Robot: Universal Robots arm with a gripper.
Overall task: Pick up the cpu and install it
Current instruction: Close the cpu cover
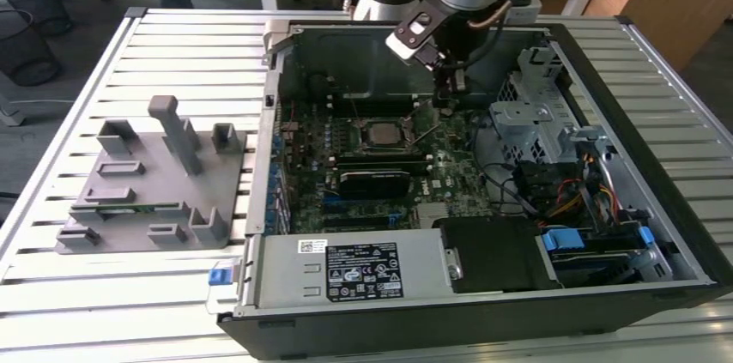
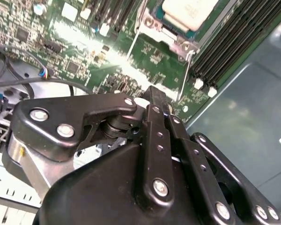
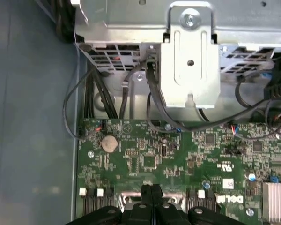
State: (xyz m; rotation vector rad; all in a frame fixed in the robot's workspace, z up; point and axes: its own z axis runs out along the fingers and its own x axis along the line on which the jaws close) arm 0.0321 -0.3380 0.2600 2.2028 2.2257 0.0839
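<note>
An open computer case [image 1: 685, 247] is laid on a slatted metal table [image 1: 172, 45]. Close beside the case, toward the exterior view's left, a grey moulded fixture [image 1: 154, 187] with upright posts is set. Inside the case, a green motherboard [image 1: 456, 142] is seen. A labelled power supply [image 1: 343, 269] is mounted along the case's near wall, and a silver drive cage [image 3: 189, 61] is fixed inside it. A coin cell battery [image 3: 109, 143] is seated on the board, and black cables [image 3: 70, 108] are looped inside the case.
</note>
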